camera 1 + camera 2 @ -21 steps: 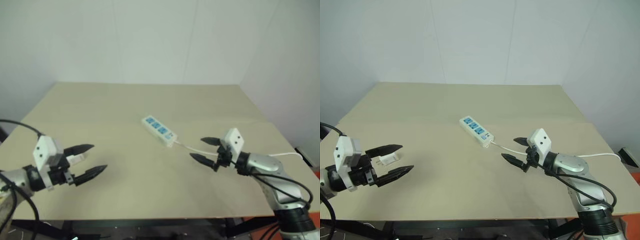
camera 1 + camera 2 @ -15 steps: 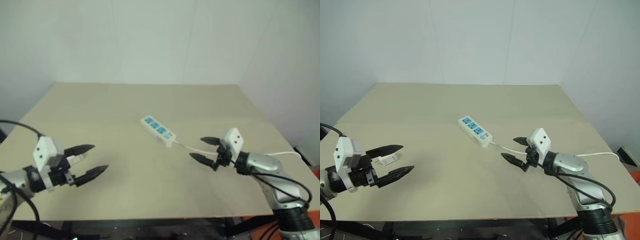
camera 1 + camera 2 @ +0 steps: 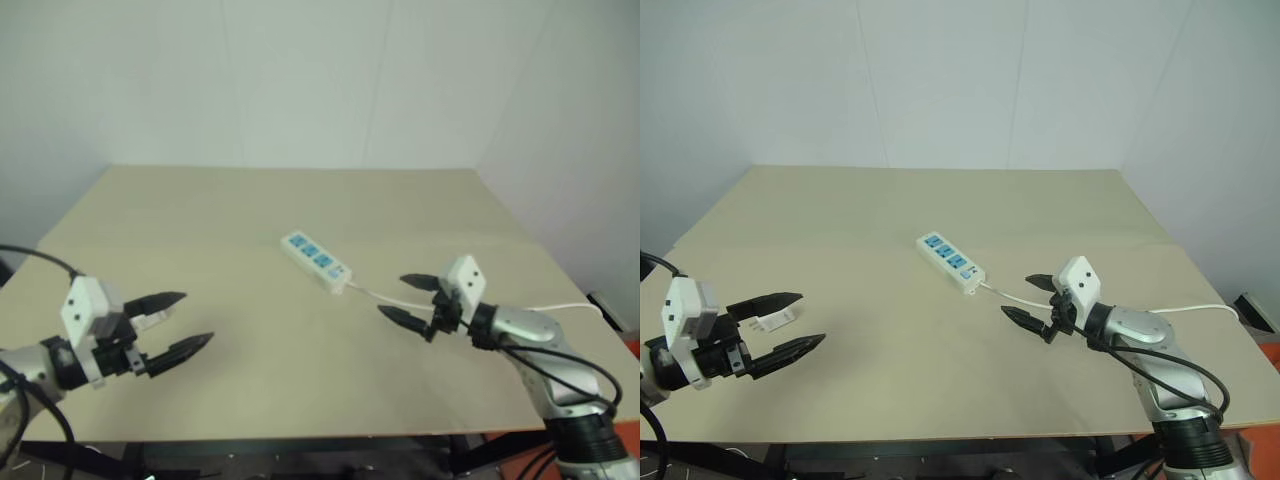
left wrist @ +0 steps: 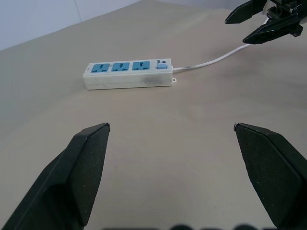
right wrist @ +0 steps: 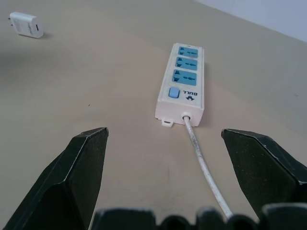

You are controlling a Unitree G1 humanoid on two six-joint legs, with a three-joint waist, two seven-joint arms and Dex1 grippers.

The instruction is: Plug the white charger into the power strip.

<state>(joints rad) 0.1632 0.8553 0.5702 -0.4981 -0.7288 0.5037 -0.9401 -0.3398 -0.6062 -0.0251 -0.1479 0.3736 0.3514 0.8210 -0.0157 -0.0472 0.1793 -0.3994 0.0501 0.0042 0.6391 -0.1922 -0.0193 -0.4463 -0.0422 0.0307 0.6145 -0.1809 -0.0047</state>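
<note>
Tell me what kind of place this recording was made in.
Probably a lab or test room set up for robot trials. A plain beige table stands in a corner of bare white walls, and it carries just a power strip and a white charger.

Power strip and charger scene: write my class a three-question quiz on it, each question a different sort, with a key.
1. True or false: the white charger is plugged into the power strip.
2. How many blue socket faces does the strip have?
3. Which gripper is nearer the charger: A) left gripper B) right gripper?

Key:
1. False; it lies on the table, apart from the strip.
2. Three.
3. A.
</note>
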